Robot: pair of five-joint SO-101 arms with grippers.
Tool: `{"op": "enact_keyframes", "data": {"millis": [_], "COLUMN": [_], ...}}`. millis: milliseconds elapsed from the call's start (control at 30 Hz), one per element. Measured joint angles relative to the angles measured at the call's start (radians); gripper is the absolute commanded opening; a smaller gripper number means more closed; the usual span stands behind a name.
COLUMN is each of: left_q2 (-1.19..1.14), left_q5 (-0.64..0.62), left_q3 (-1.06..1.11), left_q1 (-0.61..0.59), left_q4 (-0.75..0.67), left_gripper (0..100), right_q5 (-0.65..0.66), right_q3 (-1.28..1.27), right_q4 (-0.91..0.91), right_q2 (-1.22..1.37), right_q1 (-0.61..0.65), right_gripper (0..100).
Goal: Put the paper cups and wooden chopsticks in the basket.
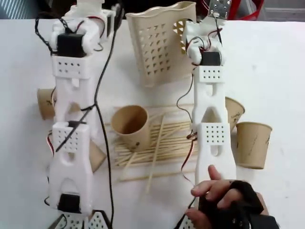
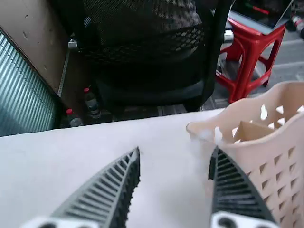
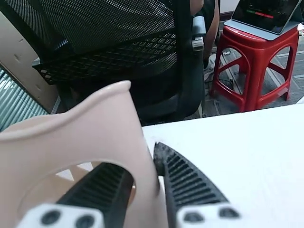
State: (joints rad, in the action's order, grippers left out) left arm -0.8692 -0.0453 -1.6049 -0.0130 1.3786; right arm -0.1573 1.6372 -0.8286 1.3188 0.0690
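Observation:
The beige slotted basket (image 1: 159, 45) stands tilted at the table's far middle. My right gripper (image 1: 183, 38) is at its right side. In the right wrist view the right gripper (image 3: 142, 159) is shut on the basket's rim (image 3: 102, 114), one finger on each side of the wall. My left gripper (image 2: 173, 164) is open and holds nothing, just left of the basket (image 2: 266, 137); in the high view the left gripper (image 1: 114, 19) is near the far edge. Several paper cups lie about: one (image 1: 129, 123) on the wooden chopsticks (image 1: 159, 143), one (image 1: 45, 102) far left, two (image 1: 252, 143) at right.
Both white arms stretch from the near edge toward the far edge, on either side of the chopstick pile. Cables hang along them. A black mesh chair (image 2: 152, 52) and a red stool (image 2: 254, 52) stand beyond the table's far edge.

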Motion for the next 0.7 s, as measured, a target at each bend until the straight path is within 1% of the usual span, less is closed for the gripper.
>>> {"op": "enact_keyframes", "data": {"millis": [100, 167, 467, 567, 700], "left_q2": [0.0, -0.005, -0.009, -0.009, -0.009], "left_q5": [-0.133, -0.195, -0.333, -0.362, -0.371], "left_q3": [0.02, 0.063, 0.361, 0.413, 0.44], "left_q1": [-0.003, -0.002, -0.006, -0.006, 0.014], "left_q4": [-0.086, -0.15, -0.391, -0.422, -0.427], "left_gripper": [27, 29, 30, 30, 30], "right_q5": [0.0, 0.0, 0.0, 0.0, 0.0], "right_q3": [0.006, 0.006, 0.006, 0.006, 0.006], "right_q4": [0.002, 0.002, 0.0, 0.0, 0.002], "right_q2": [0.006, 0.006, 0.006, 0.006, 0.006], "right_q1": [-0.003, -0.003, -0.003, -0.002, 0.0], "right_gripper": [1.7, 1.7, 1.7, 1.7, 1.7]}}
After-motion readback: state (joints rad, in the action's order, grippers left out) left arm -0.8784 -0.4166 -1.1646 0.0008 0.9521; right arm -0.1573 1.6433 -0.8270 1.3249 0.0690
